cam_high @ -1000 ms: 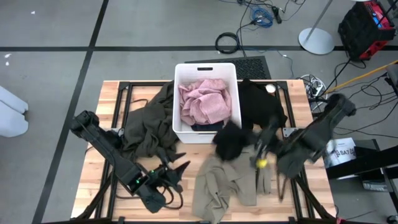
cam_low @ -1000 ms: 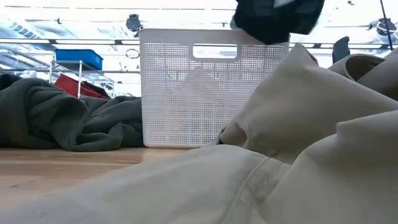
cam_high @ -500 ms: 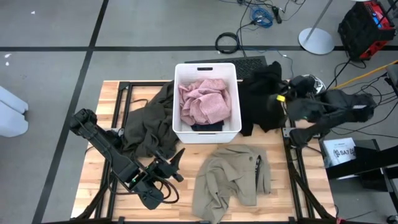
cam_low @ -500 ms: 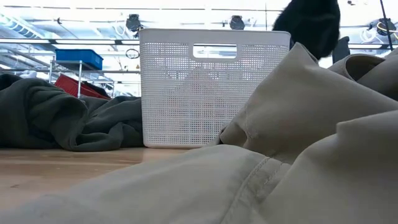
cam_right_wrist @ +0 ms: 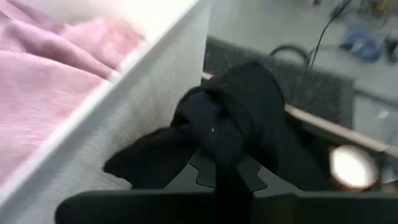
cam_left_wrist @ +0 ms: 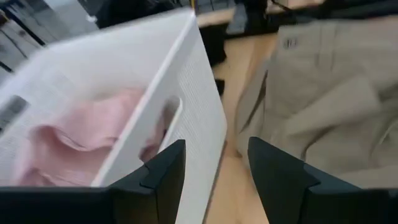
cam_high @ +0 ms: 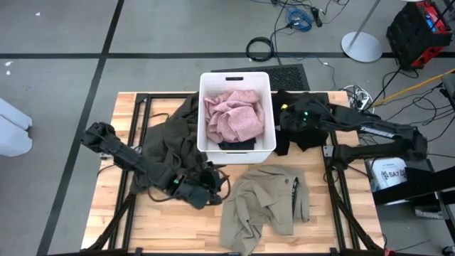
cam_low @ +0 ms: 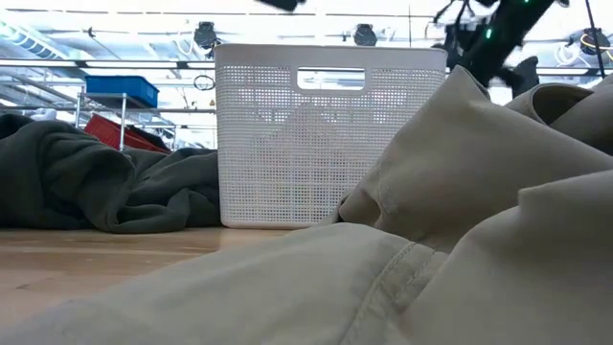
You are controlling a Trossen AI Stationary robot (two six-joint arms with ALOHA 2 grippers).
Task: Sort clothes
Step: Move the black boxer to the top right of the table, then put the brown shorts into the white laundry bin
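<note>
The white bin (cam_high: 271, 114) stands at the table's far middle and holds a pale pink garment (cam_high: 231, 117), with a dark one (cam_high: 234, 144) at its near end. A dark olive garment (cam_high: 169, 139) lies heaped against the bin's left wall. Near the front, a khaki garment (cam_high: 263, 203) lies spread. Black clothes (cam_high: 309, 131) are piled right of the bin. My right gripper (cam_high: 284, 114) is over that pile, shut on a black garment (cam_right_wrist: 224, 118). My left gripper (cam_high: 215, 186) hovers open and holds nothing, between the bin's near wall (cam_left_wrist: 186, 81) and the khaki garment (cam_left_wrist: 323, 93). My right gripper pinches a bunched fold of the black garment (cam_right_wrist: 214, 134) between its two fingers, slanting down from the table's right side. The cloth bulges around the fingertips, which hide the place of contact. The garment's loose part (cam_right_wrist: 146, 158) lies slack against the bin's right wall.
The bin's right wall (cam_right_wrist: 143, 99) stands close beside my right gripper. Wooden tabletop shows bare at the near left (cam_high: 121, 227) and near right (cam_high: 341, 227). Cables, a mat and a red case lie on the floor beyond the table.
My right gripper has carried the black garment from above the khaki garment toward the table's far right, then left and down onto the black pile beside the bin, turning as it went. My left gripper has moved right, toward the bin's near wall and the khaki garment.
</note>
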